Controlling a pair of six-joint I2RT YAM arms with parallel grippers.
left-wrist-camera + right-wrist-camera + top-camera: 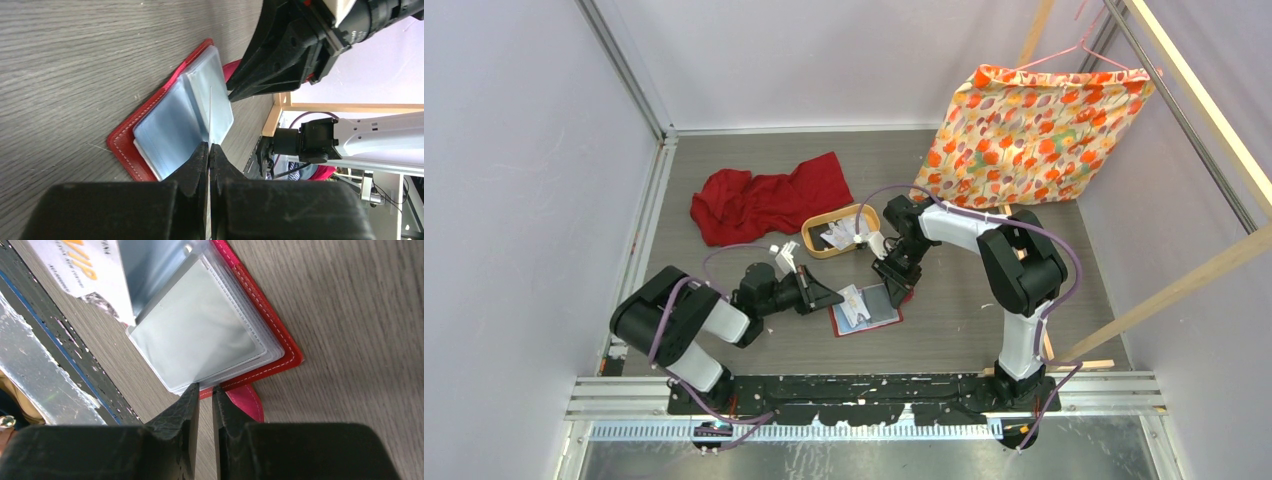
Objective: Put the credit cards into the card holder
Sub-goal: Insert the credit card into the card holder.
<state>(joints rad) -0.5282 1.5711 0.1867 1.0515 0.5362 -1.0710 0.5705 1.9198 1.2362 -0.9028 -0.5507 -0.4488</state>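
There is a floral cloth [1034,125] on a hanger and a red cloth [764,200] on the table, both well beyond the jaws, and a tray [816,243] just past them holding the spare credit cards [839,236]. The card holder [869,308] lies open and flat between the two sets of jaws. The left gripper [210,146] is clamped on one credit card [210,112], which stands on edge ahead of its tips, over the clear pockets [170,120]. The right gripper [205,388] has its jaws a little apart with bare table showing in the gap. Its tips sit at the holder's rim beside the snap tab [250,402], gripping nothing I can make out.

The step in hand looks like feeding this card into a pocket. It should go best with the card's leading edge brought low and square to one pocket mouth, and the right tips steadying the holder so it cannot slide.

The left wrist view shows the card only as a thin line but proves the clamp. The right wrist view shows its printed face and the stacked pockets. Only the top view shows the tray
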